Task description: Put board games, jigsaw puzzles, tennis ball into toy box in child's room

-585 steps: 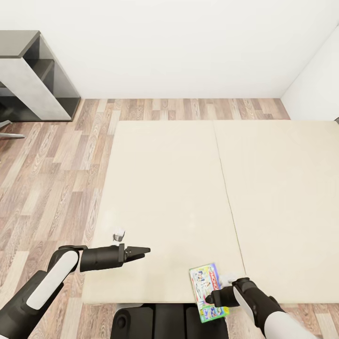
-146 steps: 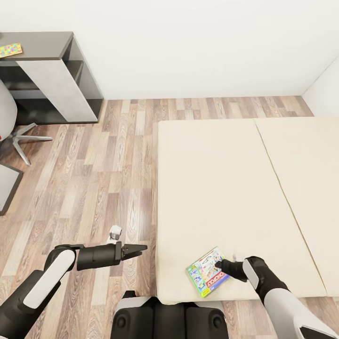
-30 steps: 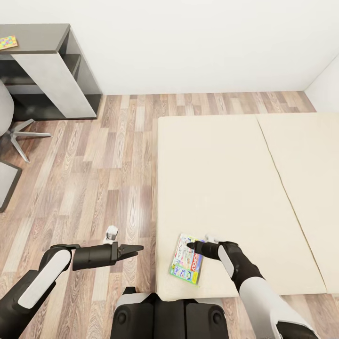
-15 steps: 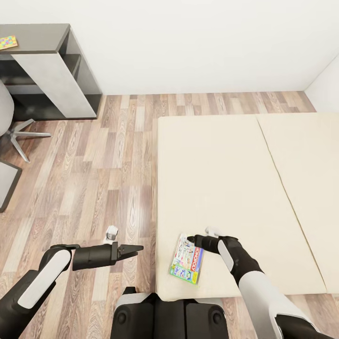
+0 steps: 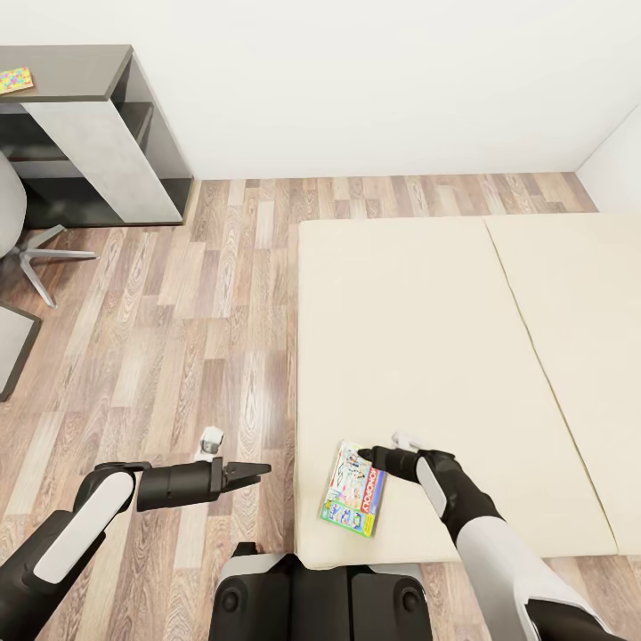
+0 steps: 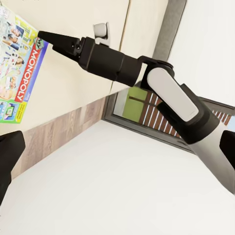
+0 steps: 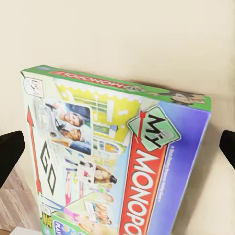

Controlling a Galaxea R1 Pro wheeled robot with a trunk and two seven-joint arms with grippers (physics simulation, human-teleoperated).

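White-green Monopoly board game (image 5: 354, 489) flat on beige bed (image 5: 427, 312), right end effector (image 5: 363, 458) spread wide, left end effector (image 5: 258, 468) spread wide

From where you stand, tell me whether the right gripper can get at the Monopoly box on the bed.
Probably yes. The right gripper sits open right at the far edge of the Monopoly box, which lies flat near the bed corner with nothing on or beside it. The flat box may be awkward to pinch.

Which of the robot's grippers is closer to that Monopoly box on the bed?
The right gripper is at the Monopoly box's far corner; the left gripper hangs over the floor beside the bed.
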